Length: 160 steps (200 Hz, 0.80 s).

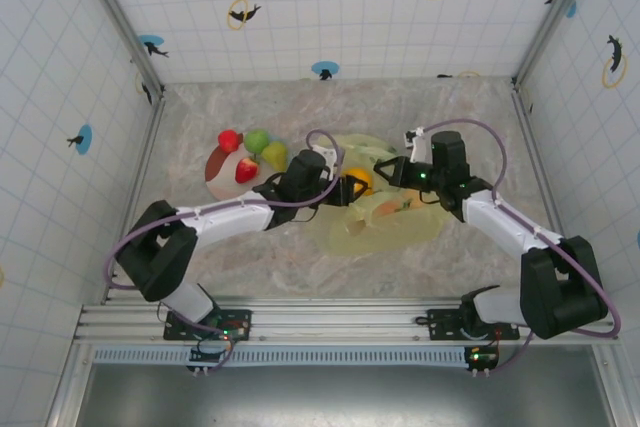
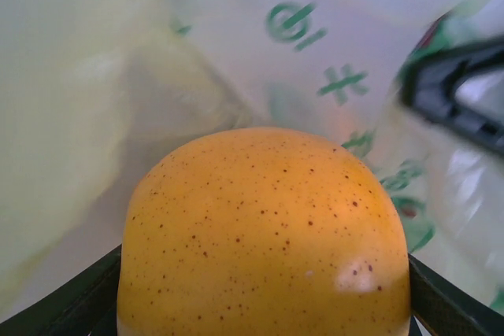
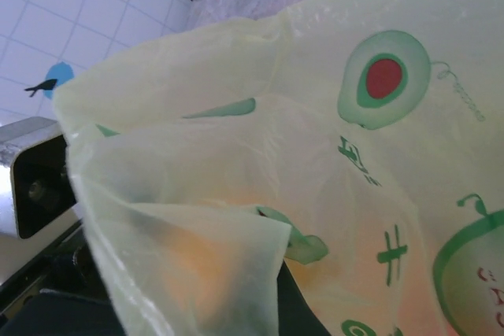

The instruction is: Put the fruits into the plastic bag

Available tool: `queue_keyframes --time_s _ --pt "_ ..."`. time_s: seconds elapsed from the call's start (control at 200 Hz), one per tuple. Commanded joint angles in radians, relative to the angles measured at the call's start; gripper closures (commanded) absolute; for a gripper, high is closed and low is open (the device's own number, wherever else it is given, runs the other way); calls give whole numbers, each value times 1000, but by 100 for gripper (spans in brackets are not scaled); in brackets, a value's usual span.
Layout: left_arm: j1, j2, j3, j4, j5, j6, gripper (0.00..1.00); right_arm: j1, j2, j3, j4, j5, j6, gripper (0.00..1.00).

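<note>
My left gripper is shut on a speckled orange fruit, held at the mouth of the plastic bag; its dark fingers flank the fruit. The bag is thin, yellow-green and printed with green marks. My right gripper is shut on the bag's upper edge, and the film drapes over its jaws and hides them. An orange shape shows through the bag. More fruits sit at the plate: a red one, a green one, a yellow-green one and a red strawberry.
The round pink-white plate lies left of the bag on the marbled table. Tiled walls close in the back and both sides. The right gripper's black body shows close by in the left wrist view.
</note>
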Motion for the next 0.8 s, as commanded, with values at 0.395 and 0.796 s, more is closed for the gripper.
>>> queue_keyframes --time_s 0.395,0.796 --pt "-56 271 154 246 -140 -177 27 -40 11 14 151 -52 154 100" --pt "-57 255 150 198 -158 -109 12 -62 4 -5 144 -55 145 100"
